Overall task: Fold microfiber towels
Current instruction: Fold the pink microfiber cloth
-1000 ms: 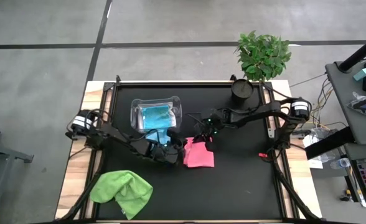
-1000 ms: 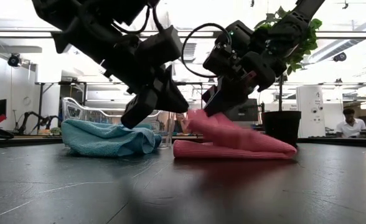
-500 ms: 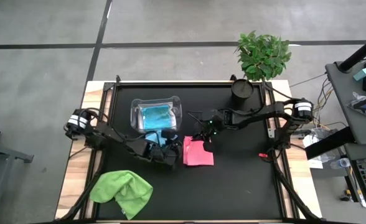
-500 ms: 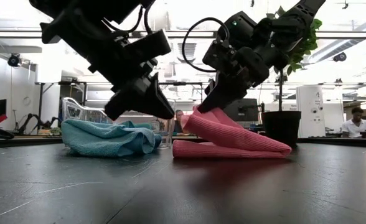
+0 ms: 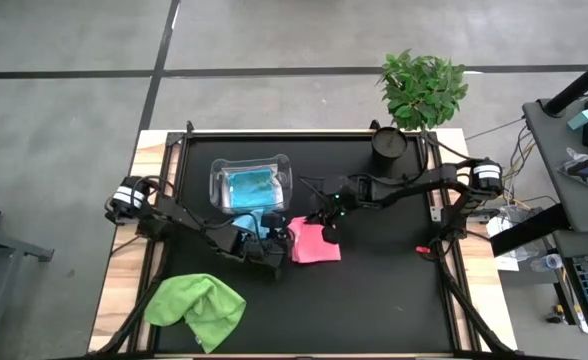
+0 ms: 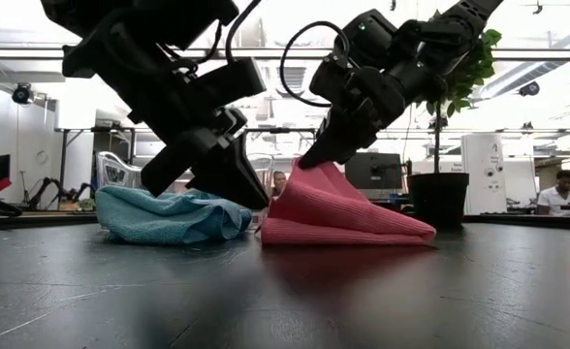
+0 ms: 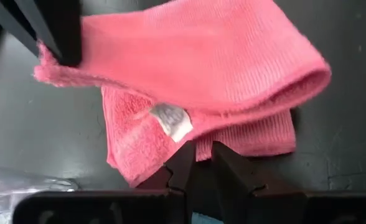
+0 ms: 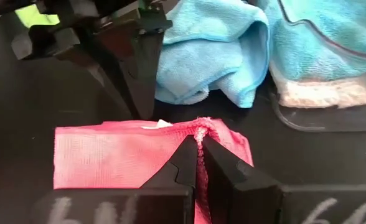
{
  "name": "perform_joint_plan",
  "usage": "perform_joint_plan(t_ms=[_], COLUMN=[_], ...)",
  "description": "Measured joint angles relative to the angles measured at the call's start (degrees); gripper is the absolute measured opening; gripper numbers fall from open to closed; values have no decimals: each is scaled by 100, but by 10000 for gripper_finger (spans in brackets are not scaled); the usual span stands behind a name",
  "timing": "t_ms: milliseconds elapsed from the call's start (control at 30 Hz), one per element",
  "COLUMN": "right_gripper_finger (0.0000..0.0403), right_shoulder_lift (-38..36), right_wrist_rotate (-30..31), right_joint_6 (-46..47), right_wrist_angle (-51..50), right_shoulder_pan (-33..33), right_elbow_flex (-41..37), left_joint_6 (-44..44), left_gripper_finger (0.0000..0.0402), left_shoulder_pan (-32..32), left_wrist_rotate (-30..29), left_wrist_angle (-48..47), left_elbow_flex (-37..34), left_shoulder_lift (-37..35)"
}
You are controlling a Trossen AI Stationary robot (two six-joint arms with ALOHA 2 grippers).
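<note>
My right gripper (image 8: 198,149) pinches the soft pink cloth towel (image 6: 338,208) (folded over); my left gripper (image 7: 197,158) sits nearly shut, holding nothing, beside it.

clear plastic tub (image 5: 251,182) on black table (image 5: 384,290); potted plant (image 5: 414,100) at far right corner.

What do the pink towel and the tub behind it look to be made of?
Pink towel: soft knit cloth, probably microfiber; matte, finely ribbed, fuzzy edges, sewn-in white label. Tub: seemingly clear, glossy plastic; the blue towel inside shows through its walls.
</note>
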Motion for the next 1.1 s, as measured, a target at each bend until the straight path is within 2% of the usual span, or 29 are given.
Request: perform_joint_plan(t_ms=[167, 600, 733, 1100], right_gripper_finger=[9, 9, 9, 9], right_shoulder_lift=[1, 258, 394, 736], right_wrist_rotate=[615, 663, 1019, 1330], right_joint_6=[89, 148, 283, 478], right_wrist_angle=[-24, 559, 645, 836], right_shoulder_pan=[66, 144, 154, 205], right_elbow_flex=[-2, -1, -7, -2], left_joint_6=[-113, -260, -259, -252], left_gripper_finger=[38, 38, 38, 38], left_shoulder_pan=[0, 15, 22, 55], left_wrist_rotate=[33, 313, 324, 328], left_wrist_angle=[-3, 234, 302, 414], left_elbow_flex=[-61, -131, -136, -134], left_shoulder_lift=[0, 177, 258, 280])
